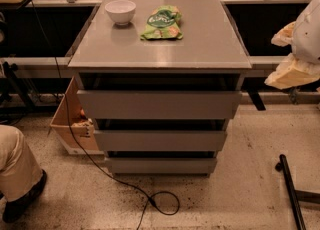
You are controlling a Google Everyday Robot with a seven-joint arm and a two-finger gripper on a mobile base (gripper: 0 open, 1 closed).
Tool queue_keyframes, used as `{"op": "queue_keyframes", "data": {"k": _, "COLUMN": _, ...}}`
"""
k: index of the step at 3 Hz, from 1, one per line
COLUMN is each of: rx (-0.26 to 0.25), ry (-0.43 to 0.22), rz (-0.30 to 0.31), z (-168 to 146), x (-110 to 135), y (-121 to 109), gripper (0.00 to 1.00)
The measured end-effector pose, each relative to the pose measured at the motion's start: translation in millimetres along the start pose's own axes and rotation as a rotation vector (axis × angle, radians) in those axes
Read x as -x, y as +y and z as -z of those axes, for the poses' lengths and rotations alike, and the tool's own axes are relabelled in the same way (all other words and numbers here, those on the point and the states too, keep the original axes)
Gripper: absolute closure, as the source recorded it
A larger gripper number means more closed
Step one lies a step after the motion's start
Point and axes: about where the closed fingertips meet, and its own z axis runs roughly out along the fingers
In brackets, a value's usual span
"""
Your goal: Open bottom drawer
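Observation:
The grey cabinet stands in the middle of the camera view with three handleless grey drawer fronts. The bottom drawer is the lowest and smallest-looking front, just above the floor, with a dark gap above it; nothing of its inside shows. My gripper is at the right edge, a white and cream shape level with the cabinet top. It is well to the right of the cabinet and above the bottom drawer, touching nothing.
A white bowl and a green snack bag lie on the cabinet top. A cardboard box sits at the cabinet's left. A black cable loops on the floor in front. A person's leg is lower left, a black stand leg lower right.

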Motion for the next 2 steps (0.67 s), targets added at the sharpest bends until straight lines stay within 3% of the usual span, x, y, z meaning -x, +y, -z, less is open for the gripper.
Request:
{"op": "queue_keyframes", "data": {"k": 1, "rx": 0.000, "ry": 0.000, "rz": 0.000, "z": 0, "x": 0, "y": 0, "gripper": 0.00}}
{"op": "queue_keyframes", "data": {"k": 2, "rx": 0.016, "ry": -0.007, "rz": -0.005, "z": -27, "x": -3, "y": 6, "gripper": 0.00}}
